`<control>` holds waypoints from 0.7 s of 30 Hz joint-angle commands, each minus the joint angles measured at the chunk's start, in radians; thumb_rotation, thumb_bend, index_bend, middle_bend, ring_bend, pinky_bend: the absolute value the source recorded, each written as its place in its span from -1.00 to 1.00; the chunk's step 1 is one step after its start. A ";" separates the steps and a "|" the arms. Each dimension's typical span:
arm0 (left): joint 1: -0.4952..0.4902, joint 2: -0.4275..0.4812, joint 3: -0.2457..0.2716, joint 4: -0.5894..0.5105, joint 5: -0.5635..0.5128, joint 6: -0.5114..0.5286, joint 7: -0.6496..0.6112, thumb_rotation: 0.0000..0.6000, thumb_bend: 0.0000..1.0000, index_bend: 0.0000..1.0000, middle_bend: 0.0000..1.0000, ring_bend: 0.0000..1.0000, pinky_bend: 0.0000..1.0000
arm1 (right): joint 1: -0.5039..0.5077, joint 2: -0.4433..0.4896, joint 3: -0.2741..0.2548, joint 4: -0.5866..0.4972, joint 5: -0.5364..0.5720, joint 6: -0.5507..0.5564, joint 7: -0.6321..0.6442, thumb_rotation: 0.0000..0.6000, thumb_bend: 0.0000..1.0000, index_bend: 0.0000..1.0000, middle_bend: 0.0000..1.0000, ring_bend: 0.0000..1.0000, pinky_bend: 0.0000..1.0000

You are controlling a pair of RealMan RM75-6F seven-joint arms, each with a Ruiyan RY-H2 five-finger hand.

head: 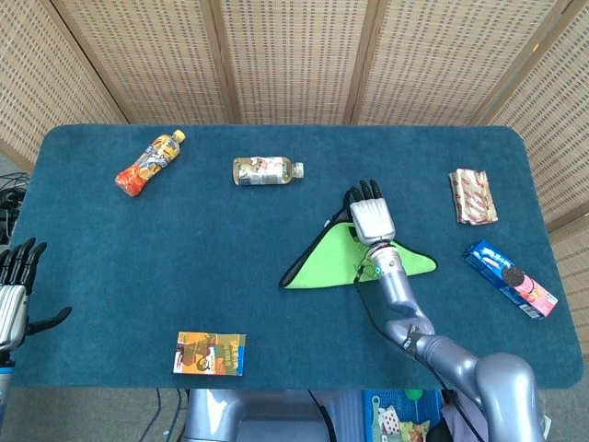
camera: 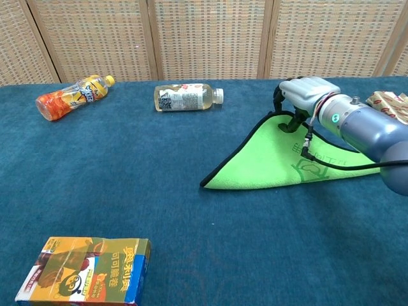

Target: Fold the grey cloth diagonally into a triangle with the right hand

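The grey cloth [head: 322, 263] [camera: 270, 160] lies right of the table's middle, folded into a triangle with its green face up and a dark grey edge along the left side. My right hand [head: 372, 217] [camera: 305, 93] sits over the triangle's far corner, back up, fingers bent down. Its thumb and fingers pinch that corner a little above the table. Its forearm runs across the cloth's right part and hides it. My left hand [head: 15, 287] hovers off the table's near left edge with fingers spread and nothing in it; the chest view does not show it.
An orange drink bottle [head: 147, 164] [camera: 71, 95] and a pale tea bottle [head: 267, 170] [camera: 188, 97] lie at the back. A yellow box [head: 211, 354] [camera: 86, 270] sits near the front. A snack pack [head: 472, 196] [camera: 389, 105] and a blue biscuit pack [head: 511, 278] lie at right.
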 commanded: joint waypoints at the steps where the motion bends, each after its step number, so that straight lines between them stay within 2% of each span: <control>1: 0.000 0.000 0.000 0.001 -0.001 -0.001 0.000 1.00 -0.70 -1.00 -1.00 -1.00 -1.00 | 0.009 -0.007 -0.001 0.022 0.000 -0.004 0.014 1.00 0.15 0.35 -0.62 -1.00 -1.00; 21: -0.002 -0.002 0.001 0.002 -0.003 -0.002 0.002 1.00 -0.70 -1.00 -1.00 -1.00 -1.00 | 0.026 -0.014 -0.008 0.104 0.016 -0.030 0.046 1.00 0.15 0.35 -0.62 -1.00 -1.00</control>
